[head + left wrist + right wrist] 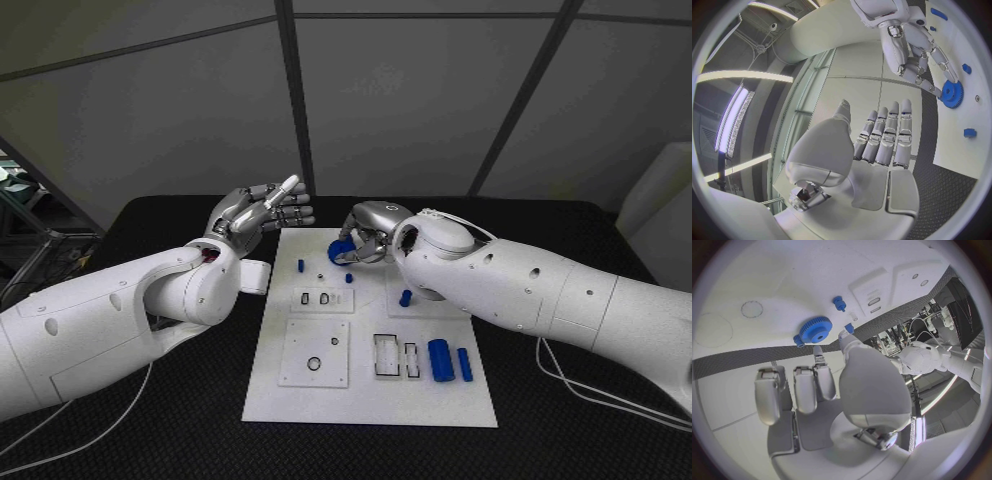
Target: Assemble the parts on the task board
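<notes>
Holding a blue gear (342, 252) at the upper middle of the white board (372, 395), our right hand (369, 232) pinches it, likely for seating; our left hand (260, 213) waits upper left, released, fingers straight.

The right hand (368, 232) and blue gear (342, 251) block the task board's (372, 400) far edge. Its near strip lies bare, beside two lying blue cylinders (449, 360).

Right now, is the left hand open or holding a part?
Open. The left hand is raised beside the board with fingers straight and nothing in it; the left wrist view shows its bare palm.
</notes>
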Robot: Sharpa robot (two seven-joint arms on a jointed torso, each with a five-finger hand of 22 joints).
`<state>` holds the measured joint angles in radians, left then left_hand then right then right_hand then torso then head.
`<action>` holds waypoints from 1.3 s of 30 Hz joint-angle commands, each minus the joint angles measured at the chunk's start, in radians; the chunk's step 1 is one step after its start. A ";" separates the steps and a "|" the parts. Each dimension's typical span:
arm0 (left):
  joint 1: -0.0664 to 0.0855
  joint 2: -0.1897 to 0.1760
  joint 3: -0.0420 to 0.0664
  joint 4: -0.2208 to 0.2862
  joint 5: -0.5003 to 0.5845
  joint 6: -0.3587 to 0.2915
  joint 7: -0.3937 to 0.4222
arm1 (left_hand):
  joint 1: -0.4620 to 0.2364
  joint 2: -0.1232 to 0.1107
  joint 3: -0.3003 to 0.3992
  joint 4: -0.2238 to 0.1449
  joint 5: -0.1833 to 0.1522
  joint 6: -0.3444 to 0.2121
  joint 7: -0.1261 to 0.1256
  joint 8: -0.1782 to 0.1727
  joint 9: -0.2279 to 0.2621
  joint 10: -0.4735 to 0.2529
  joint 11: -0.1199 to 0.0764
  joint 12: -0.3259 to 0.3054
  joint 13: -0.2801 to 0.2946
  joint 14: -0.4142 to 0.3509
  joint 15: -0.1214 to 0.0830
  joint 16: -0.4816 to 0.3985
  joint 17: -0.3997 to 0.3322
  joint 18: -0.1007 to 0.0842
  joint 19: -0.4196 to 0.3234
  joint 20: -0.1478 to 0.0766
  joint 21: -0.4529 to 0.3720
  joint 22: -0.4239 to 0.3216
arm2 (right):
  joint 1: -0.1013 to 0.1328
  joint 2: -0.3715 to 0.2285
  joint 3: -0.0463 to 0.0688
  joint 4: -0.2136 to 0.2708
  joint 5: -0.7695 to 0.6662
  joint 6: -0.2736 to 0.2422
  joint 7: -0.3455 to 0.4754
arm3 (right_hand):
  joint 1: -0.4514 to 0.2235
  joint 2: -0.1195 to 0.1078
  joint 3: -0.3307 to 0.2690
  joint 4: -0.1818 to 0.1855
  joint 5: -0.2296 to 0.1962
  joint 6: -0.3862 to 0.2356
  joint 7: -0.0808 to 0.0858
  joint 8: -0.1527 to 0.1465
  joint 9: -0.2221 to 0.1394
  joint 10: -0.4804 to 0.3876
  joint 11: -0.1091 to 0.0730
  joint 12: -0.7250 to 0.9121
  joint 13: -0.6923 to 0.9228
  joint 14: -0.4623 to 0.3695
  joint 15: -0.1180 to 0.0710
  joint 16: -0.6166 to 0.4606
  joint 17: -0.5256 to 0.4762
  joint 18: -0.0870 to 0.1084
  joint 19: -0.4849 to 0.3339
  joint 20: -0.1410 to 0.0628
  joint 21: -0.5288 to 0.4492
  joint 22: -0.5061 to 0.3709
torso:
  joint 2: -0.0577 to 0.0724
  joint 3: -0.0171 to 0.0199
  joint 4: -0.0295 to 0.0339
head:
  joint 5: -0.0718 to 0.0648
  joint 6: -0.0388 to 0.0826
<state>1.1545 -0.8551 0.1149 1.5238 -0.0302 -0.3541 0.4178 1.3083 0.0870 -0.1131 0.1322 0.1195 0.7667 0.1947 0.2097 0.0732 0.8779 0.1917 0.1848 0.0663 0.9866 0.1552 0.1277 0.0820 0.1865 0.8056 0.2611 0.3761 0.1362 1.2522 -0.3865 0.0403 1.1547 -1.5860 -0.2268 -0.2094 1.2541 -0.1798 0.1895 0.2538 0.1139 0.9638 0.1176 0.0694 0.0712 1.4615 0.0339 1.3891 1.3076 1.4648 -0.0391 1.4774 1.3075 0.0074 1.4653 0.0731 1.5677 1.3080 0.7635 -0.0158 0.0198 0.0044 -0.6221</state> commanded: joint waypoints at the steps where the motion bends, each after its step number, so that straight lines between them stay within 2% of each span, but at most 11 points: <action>1: 0.002 0.001 0.001 0.000 -0.005 0.009 0.005 | 0.007 0.005 -0.001 -0.004 0.002 0.004 0.034 -0.007 -0.001 0.000 0.003 -0.002 -0.001 -0.002 0.003 -0.004 -0.001 -0.006 0.005 0.000 0.001 -0.001 | 0.002 0.007 0.000 -0.012 0.002 0.040 0.005 | 0.008 0.005 0.001 -0.004 0.006 -0.004 -0.003 -0.007 -0.001 0.002 -0.003 0.005 0.070 0.065 -0.003 0.003 0.066 -0.007 0.105 -0.001 0.003 0.263 | -0.001 0.0003 -0.0009 | 0.003 0.000; 6: 0.002 0.002 0.001 -0.001 -0.005 0.009 0.005 | 0.007 0.005 -0.001 -0.004 0.002 0.004 0.034 -0.007 -0.001 0.000 0.003 -0.002 -0.001 -0.002 0.003 -0.004 -0.001 -0.006 0.005 0.000 0.001 -0.001 | 0.002 0.025 -0.001 -0.043 0.001 0.073 -0.002 | 0.005 0.007 0.000 -0.003 0.005 -0.009 -0.003 -0.008 -0.002 0.001 -0.004 0.003 0.068 0.064 -0.004 0.002 0.063 -0.007 0.105 -0.002 0.003 0.263 | -0.001 -0.0003 -0.0020 | 0.003 -0.001; 8: 0.002 0.003 0.001 -0.001 -0.005 0.009 0.004 | 0.007 0.005 -0.001 -0.004 0.002 0.004 0.034 -0.007 -0.001 0.000 0.003 -0.002 -0.001 -0.002 0.003 -0.004 -0.001 -0.006 0.005 0.000 0.001 -0.001 | 0.002 0.029 -0.011 -0.052 0.000 0.084 -0.005 | 0.004 0.007 0.000 -0.002 0.004 -0.010 -0.003 -0.008 -0.003 0.001 -0.004 0.003 0.068 0.064 -0.004 0.001 0.062 -0.007 0.105 -0.002 0.003 0.263 | -0.001 0.0004 -0.0013 | 0.004 -0.002; 12: 0.002 0.003 0.001 -0.002 -0.005 0.009 0.004 | 0.007 0.005 -0.001 -0.004 0.002 0.004 0.034 -0.007 -0.001 0.000 0.003 -0.002 -0.001 -0.002 0.003 -0.004 -0.001 -0.006 0.005 0.000 0.001 -0.001 | 0.002 0.035 -0.023 -0.061 -0.002 0.087 -0.011 | 0.002 0.008 -0.001 -0.001 0.002 -0.013 -0.003 -0.008 -0.003 0.000 -0.004 0.002 0.068 0.064 -0.004 0.001 0.061 -0.007 0.105 -0.002 0.003 0.263 | 0.000 0.0007 -0.0018 | 0.005 -0.003; 16: 0.003 0.003 0.001 -0.003 -0.005 0.009 0.004 | 0.007 0.005 -0.001 -0.004 0.002 0.004 0.034 -0.007 -0.001 0.000 0.003 -0.002 -0.001 -0.002 0.003 -0.004 -0.001 -0.006 0.005 0.000 0.001 -0.001 | 0.002 0.037 -0.027 -0.064 -0.013 0.055 -0.025 | 0.001 0.009 -0.002 0.000 0.002 -0.015 -0.003 -0.009 -0.004 0.000 -0.004 0.002 0.067 0.063 -0.004 0.001 0.060 -0.007 0.105 -0.002 0.003 0.263 | -0.001 0.0011 -0.0019 | 0.007 -0.003; 22: 0.003 0.002 0.001 -0.003 -0.005 0.009 0.004 | 0.007 0.005 -0.001 -0.004 0.002 0.004 0.034 -0.007 -0.001 0.000 0.003 -0.002 -0.001 -0.002 0.003 -0.004 -0.001 -0.006 0.005 0.000 0.001 -0.001 | 0.002 0.024 -0.029 -0.051 -0.021 -0.024 -0.025 | 0.006 0.005 -0.002 -0.004 0.002 -0.022 0.000 -0.008 -0.005 0.001 -0.001 0.004 0.069 0.064 -0.003 0.002 0.065 -0.007 0.105 -0.002 0.003 0.263 | -0.001 0.0018 -0.0027 | 0.008 -0.003; 27: 0.003 0.001 0.001 -0.003 -0.005 0.010 0.003 | 0.007 0.005 -0.001 -0.004 0.002 0.004 0.034 -0.007 -0.001 0.000 0.003 -0.002 -0.001 -0.002 0.003 -0.004 -0.001 -0.006 0.005 0.000 0.001 -0.001 | -0.001 -0.009 -0.029 -0.013 -0.018 -0.097 -0.002 | 0.012 0.003 -0.002 -0.008 0.006 -0.021 0.002 -0.006 -0.004 0.001 0.001 0.005 0.070 0.064 -0.001 0.003 0.065 -0.007 0.105 -0.002 0.003 0.263 | -0.001 0.0025 -0.0042 | 0.010 -0.001; 34: 0.003 -0.003 0.001 -0.006 -0.005 0.010 0.003 | 0.007 0.005 -0.001 -0.004 0.002 0.004 0.034 -0.007 -0.001 0.000 0.003 -0.002 -0.001 -0.002 0.003 -0.004 -0.001 -0.006 0.005 0.000 0.001 -0.001 | -0.004 -0.097 -0.029 0.079 0.048 -0.216 0.072 | 0.013 0.002 -0.003 -0.009 0.008 -0.013 0.003 -0.002 -0.002 0.002 0.003 0.006 0.071 0.064 0.001 0.002 0.064 -0.007 0.105 0.000 0.003 0.263 | -0.001 0.0031 -0.0066 | 0.009 0.001; 36: 0.003 -0.004 0.001 -0.006 -0.005 0.010 0.003 | 0.007 0.005 -0.001 -0.004 0.002 0.004 0.034 -0.007 -0.001 0.000 0.003 -0.002 -0.001 -0.002 0.003 -0.004 -0.001 -0.006 0.005 0.000 0.001 -0.001 | -0.005 -0.126 -0.028 0.105 0.077 -0.238 0.091 | 0.012 0.002 -0.003 -0.009 0.008 -0.012 0.003 -0.001 -0.002 0.002 0.003 0.005 0.070 0.063 0.001 0.001 0.061 -0.007 0.105 0.000 0.003 0.263 | -0.001 0.0023 -0.0052 | 0.008 0.003; 39: 0.002 -0.006 0.001 -0.008 -0.005 0.011 0.003 | 0.007 0.005 -0.001 -0.004 0.002 0.004 0.034 -0.007 -0.001 0.000 0.003 -0.002 -0.001 -0.002 0.003 -0.004 -0.001 -0.006 0.005 0.000 0.001 -0.001 | -0.005 -0.189 -0.026 0.151 0.143 -0.252 0.118 | 0.012 -0.001 -0.005 -0.009 0.008 -0.008 0.003 0.000 -0.001 0.000 0.003 0.001 0.066 0.062 0.001 -0.002 0.054 -0.007 0.105 0.000 0.003 0.263 | -0.003 0.0029 -0.0068 | 0.007 0.004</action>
<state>1.1551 -0.8602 0.1150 1.5160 -0.0303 -0.3538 0.4155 1.3083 0.0870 -0.1131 0.1322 0.1194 0.7667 0.1946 0.2097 0.0735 0.8779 0.1917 0.1847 0.0663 0.9866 0.1552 0.1278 0.0822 0.1866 0.8056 0.2611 0.3760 0.1365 1.2452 -0.5637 0.0131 1.2942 -1.5318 -0.4004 -0.1549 1.2581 -0.1759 0.1851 0.2494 0.1184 0.9498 0.1212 0.0629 0.0685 1.4614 0.0339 1.3890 1.3075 1.4648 -0.0391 1.4774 1.3073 0.0075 1.4653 0.0731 1.5677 1.3077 0.7620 -0.0129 0.0141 0.0136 -0.6190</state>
